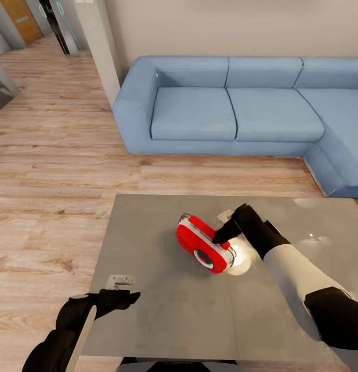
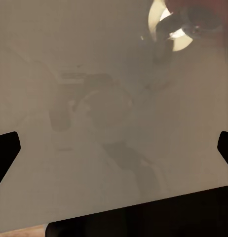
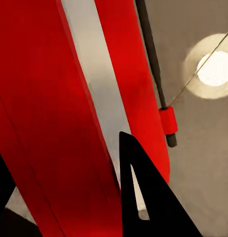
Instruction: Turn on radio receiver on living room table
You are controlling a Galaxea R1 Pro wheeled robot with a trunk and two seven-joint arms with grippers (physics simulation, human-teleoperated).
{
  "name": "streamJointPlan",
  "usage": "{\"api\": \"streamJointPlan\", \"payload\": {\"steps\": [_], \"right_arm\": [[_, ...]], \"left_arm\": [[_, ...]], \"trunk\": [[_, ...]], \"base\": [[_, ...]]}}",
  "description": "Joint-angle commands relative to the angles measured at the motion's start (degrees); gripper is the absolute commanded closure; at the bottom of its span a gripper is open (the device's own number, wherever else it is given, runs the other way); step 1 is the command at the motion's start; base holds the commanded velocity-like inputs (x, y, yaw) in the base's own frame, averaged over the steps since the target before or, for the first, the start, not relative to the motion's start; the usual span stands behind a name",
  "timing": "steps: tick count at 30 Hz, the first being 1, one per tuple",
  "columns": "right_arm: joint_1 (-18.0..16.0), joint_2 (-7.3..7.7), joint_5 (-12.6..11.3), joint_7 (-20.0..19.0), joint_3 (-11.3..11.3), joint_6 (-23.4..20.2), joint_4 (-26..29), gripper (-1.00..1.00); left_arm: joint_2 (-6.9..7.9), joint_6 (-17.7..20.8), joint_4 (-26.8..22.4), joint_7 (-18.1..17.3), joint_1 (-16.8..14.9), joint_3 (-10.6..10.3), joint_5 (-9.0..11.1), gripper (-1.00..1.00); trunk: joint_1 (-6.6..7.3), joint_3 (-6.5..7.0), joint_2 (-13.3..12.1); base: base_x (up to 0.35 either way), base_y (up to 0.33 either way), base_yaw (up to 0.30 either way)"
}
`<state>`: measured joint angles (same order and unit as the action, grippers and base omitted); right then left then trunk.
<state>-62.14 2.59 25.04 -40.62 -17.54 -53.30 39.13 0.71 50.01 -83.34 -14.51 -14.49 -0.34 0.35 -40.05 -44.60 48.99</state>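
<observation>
The red radio receiver (image 1: pixel 204 245), with a white trim band and a round dial, is held tilted just above the glossy grey table (image 1: pixel 163 320) in front of the blue sofa (image 1: pixel 225 108). My right gripper (image 1: pixel 220 238) holds the radio between its fingers. In the right wrist view the red body and white band (image 3: pixel 45 98) loom very close, with one black finger (image 3: pixel 143 197) against them. My left gripper (image 1: pixel 126 288) hovers open over the table's front left part, well apart from the radio. Its two fingers stand wide at the edges of the bare tabletop (image 2: pixel 94 74).
Light wood floor (image 1: pixel 55 170) surrounds the table on the left and between it and the sofa. A pillar (image 1: pixel 98 41) stands left of the sofa, with a hallway beyond. A lamp's bright reflection (image 1: pixel 240 256) glares on the tabletop beside the radio.
</observation>
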Motion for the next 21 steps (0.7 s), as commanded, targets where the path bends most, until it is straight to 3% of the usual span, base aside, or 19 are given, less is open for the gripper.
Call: {"api": "streamJointPlan", "payload": {"steps": [1, 3, 7, 10, 17, 21], "right_arm": [[0.0, 0.61, 1.2, -0.09, -0.02, -0.09, 16.16, 1.0], [0.0, 1.99, 1.23, -1.55, -0.03, -3.62, 21.51, 1.0], [0.0, 2.59, 1.23, -2.63, -0.04, -6.49, 25.52, 1.0], [0.0, 2.82, 1.24, -3.49, -0.04, -6.7, 27.58, 1.0], [0.0, 5.21, 1.16, -6.48, -0.04, -6.7, 30.57, 1.0], [0.04, 6.42, 0.88, -10.06, 0.1, -6.7, 30.86, 1.0]], "left_arm": [[-0.01, 0.0, 0.02, 0.0, -0.01, -0.01, 0.0, -1.0], [-0.01, 0.0, 0.02, 0.0, -0.01, -0.02, 0.0, -1.0], [-0.01, 0.0, 0.02, 0.0, -0.01, -0.02, 0.0, -1.0], [-0.01, 0.0, 0.02, -0.01, -0.01, -0.02, 0.0, -1.0], [-0.01, 0.0, 0.02, -0.01, -0.01, -0.02, 0.0, -1.0], [-0.01, 0.0, -0.04, -0.07, -0.01, -0.01, 0.0, -1.0]], "trunk": [[-0.01, 0.0, 0.0], [-0.01, 0.0, 0.0], [-0.01, 0.0, 0.0], [-0.01, 0.0, 0.0], [-0.01, 0.0, 0.0], [-0.01, 0.0, 0.0]], "base": [[0.0, 0.0, 0.0], [0.0, 0.0, 0.0], [0.0, 0.0, 0.0], [0.0, 0.0, 0.0], [0.0, 0.0, 0.0], [0.0, 0.0, 0.0]]}}
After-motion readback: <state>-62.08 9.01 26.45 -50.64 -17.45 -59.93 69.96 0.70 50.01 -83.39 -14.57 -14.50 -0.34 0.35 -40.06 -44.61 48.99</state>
